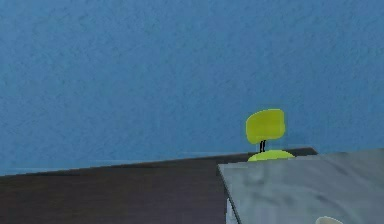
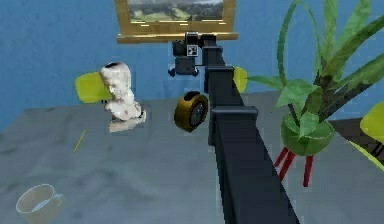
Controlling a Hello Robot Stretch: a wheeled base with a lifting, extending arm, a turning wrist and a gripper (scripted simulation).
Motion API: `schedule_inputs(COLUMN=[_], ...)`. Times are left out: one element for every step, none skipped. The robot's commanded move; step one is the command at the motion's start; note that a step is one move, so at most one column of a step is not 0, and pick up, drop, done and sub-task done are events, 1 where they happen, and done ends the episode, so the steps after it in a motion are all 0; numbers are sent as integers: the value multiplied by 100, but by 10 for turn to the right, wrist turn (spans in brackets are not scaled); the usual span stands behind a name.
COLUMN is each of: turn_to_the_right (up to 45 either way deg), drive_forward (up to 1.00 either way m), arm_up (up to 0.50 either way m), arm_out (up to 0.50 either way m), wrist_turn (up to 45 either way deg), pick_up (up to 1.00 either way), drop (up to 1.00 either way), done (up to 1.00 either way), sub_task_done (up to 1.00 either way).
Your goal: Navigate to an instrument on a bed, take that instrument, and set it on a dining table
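The arm (image 2: 240, 140) reaches from the near edge out across the table (image 2: 120, 170), narrowing toward the far wall. At its far end the gripper (image 2: 180, 70) sits just left of the white marker square, in front of the blue wall (image 2: 60, 40). I cannot tell how its fingers stand. Just below it is a dark, gold-rimmed hoop (image 2: 192, 110), drum-like in shape, at the table's far edge and against the arm's left side. I cannot tell whether the hoop hangs from the gripper or stands on the table, so I cannot tell whether the gripper holds anything.

The table is grey marble. In the forward view its corner shows at the lower right, over a dark floor (image 1: 100, 195) below the same blue wall.

On the table are one white bust (image 2: 120, 92) at far left, one thin yellow-green stick (image 2: 80, 140) nearer, and one glass cup (image 2: 38, 203) at near left. Three yellow-green chairs (image 2: 90, 88) show in the arm side view: left of the bust, right of the arm, and at the right edge. The forward view has one beyond the table. One plant (image 2: 305, 125) in a green pot on red legs stands right. One gold-framed painting (image 2: 178, 15) hangs on the wall.
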Motion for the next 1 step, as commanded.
schedule_inputs(turn_to_the_right=[0], drive_forward=[0], arm_up=[0], arm_out=[-10], wrist_turn=[0], pick_up=[0], drop=[0], done=[0], sub_task_done=[0])
